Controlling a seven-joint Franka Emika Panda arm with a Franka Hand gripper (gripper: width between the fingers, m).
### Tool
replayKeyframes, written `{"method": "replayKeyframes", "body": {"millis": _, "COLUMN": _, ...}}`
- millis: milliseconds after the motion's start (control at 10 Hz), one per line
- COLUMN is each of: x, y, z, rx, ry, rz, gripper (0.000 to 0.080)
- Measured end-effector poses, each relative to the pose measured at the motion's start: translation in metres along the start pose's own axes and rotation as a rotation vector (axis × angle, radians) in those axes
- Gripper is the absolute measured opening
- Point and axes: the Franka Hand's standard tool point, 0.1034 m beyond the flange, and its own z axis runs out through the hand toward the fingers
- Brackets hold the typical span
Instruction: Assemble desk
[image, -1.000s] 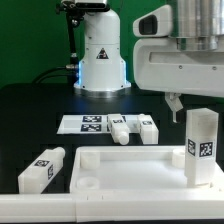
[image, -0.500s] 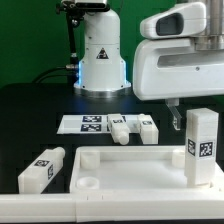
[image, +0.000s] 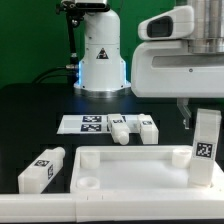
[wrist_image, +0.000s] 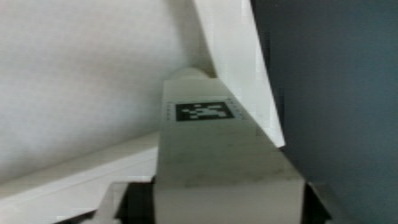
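My jaws sit at the top of the upright leg (image: 205, 150), which stands in the tabletop's (image: 125, 154) corner socket below them (clamped or not, I cannot tell), likely placed to screw it home.

Free: table (image: 30, 110) open on the exterior view's left, far side — lying legs (image: 119, 128) block centre, upright leg (image: 205, 145) blocks the exterior view's right.

White tabletop (image: 130, 172) flat; one tagged leg (image: 206, 145) roughly upright on its corner; two loose legs (image: 120, 128) beyond, fourth leg (image: 42, 168) alongside.
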Motion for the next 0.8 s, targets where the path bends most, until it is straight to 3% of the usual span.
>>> {"method": "replayKeyframes", "body": {"millis": 100, "x": 0.0002, "y": 0.0007, "z": 0.0002, "rx": -0.001, "ry": 0.001, "rz": 0.064, "gripper": 0.0293}}
{"method": "replayKeyframes", "body": {"millis": 400, "x": -0.0029, "y": 0.0037, "z": 0.0009, "rx": 0.016, "ry": -0.002, "rz": 0.59, "gripper": 0.0291}}
{"method": "replayKeyframes", "body": {"millis": 500, "x": -0.0048, "y": 0.0016, "z": 0.0006, "rx": 0.01, "ry": -0.013, "rz": 0.726, "gripper": 0.0291}}
{"method": "replayKeyframes", "body": {"millis": 800, "x": -0.0052, "y": 0.0005, "z": 0.0009, "rx": 0.017, "ry": -0.022, "rz": 0.897, "gripper": 0.0288}}
